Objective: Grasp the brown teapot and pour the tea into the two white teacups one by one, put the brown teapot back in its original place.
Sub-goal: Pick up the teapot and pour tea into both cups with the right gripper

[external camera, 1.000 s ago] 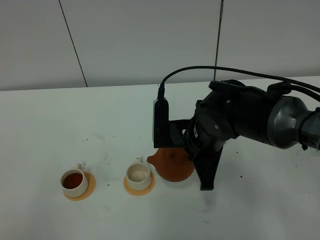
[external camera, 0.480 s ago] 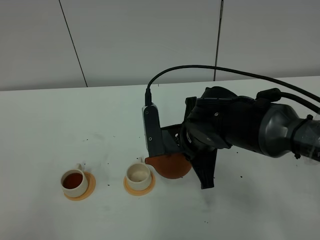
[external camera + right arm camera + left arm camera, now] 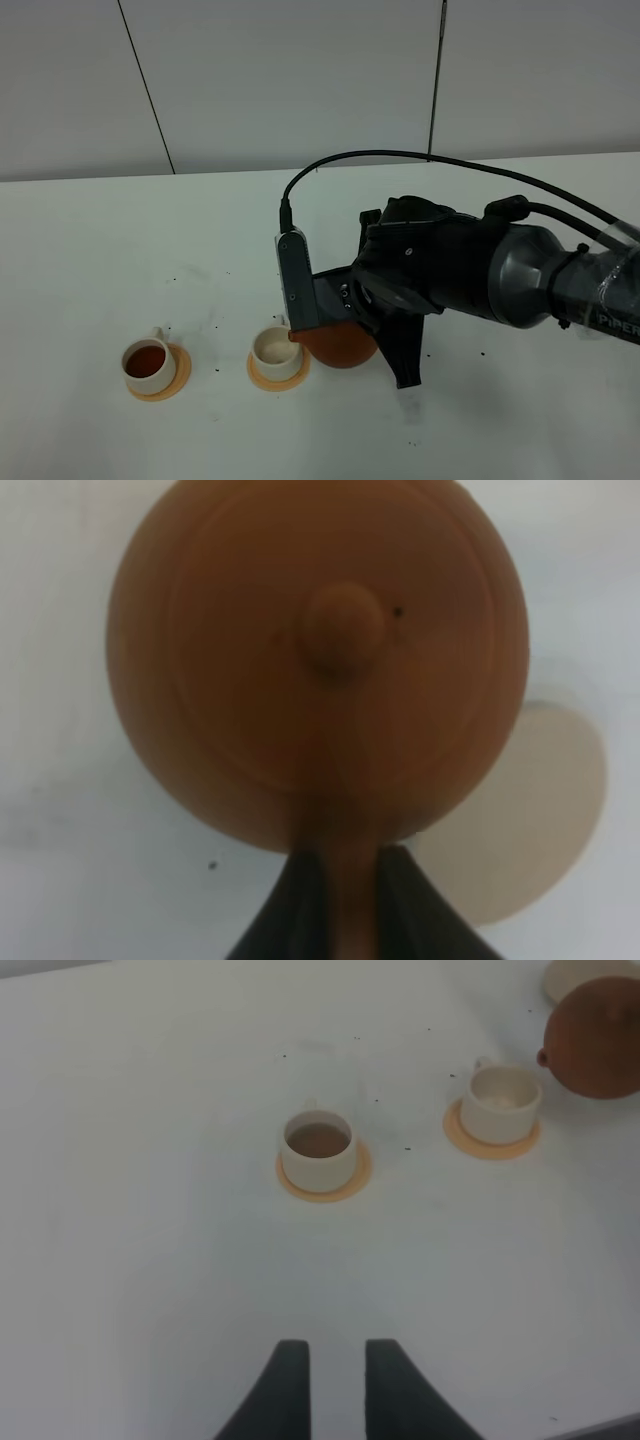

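Our left hand [image 3: 335, 1360] hung well above the bare desk [image 3: 90, 260]. Its two fingers were parted by a narrow gap and gripped nothing, well apart from the cups.

Farthest left in the high view stood the filled teacup [image 3: 147, 362], with dark tea [image 3: 146, 358] in it, on an orange coaster [image 3: 172, 382]. Next came the second teacup [image 3: 276, 350] on a coaster of its own. Its inside looked pale and we saw no tea there. Just to its right, off the desk, was the brown teapot [image 3: 340, 345], tipped so that the spout [image 3: 296, 337] sat at that cup's rim; no stream showed. Our right hand [image 3: 348, 865] was clamped tight on the loop handle [image 3: 340, 825], a finger on either side. The lid knob [image 3: 343, 630] faced the wrist camera, and the beige disc [image 3: 560, 800] lay bare beyond the pot.

We judged the pot to be stiff, brittle clay, fairly heavy with liquid whose weight would shift toward the spout as it tipped. The handle was the right place to hold. Smooth clay might swivel between the pads, though, so a firm grip and a slow tilt seemed wise. The lid, if loose, could slip off at a steep angle. The little cups looked light and easy to nudge off their coasters.
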### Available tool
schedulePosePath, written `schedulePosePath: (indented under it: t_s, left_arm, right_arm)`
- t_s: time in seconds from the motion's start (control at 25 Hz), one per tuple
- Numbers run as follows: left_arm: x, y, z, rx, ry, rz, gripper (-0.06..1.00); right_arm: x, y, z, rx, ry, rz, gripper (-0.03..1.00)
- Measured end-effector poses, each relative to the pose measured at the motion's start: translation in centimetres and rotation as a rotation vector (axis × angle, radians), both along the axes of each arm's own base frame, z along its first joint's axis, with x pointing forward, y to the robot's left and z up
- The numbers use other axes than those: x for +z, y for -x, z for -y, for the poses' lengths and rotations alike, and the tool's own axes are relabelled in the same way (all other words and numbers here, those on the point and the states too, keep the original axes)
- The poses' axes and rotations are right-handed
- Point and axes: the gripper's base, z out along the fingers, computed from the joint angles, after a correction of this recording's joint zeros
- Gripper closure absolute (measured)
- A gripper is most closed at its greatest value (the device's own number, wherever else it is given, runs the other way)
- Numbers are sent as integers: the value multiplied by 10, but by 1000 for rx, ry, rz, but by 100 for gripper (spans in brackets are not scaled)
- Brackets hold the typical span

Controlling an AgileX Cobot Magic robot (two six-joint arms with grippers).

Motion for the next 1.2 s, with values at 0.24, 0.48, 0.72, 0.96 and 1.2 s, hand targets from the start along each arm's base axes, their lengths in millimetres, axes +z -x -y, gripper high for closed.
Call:
schedulePosePath:
  t_s: [0.24,0.48,0.72,0.96,1.2]
  left_arm:
    - [0,0,0,0,0,0,74]
    - [0,0,0,0,0,0,74]
    - [0,0,0,0,0,0,74]
    - [0,0,0,0,0,0,74]
    - [0,0,0,0,0,0,74]
  right_arm:
    - [10,-4,-4,15,3,50,87]
    - [13,-6,-5,24,14,77,87]
    - [14,-7,-5,37,14,95,87]
    - [15,-7,-9,67,18,125,87]
    - [15,-7,-9,74,26,134,87]
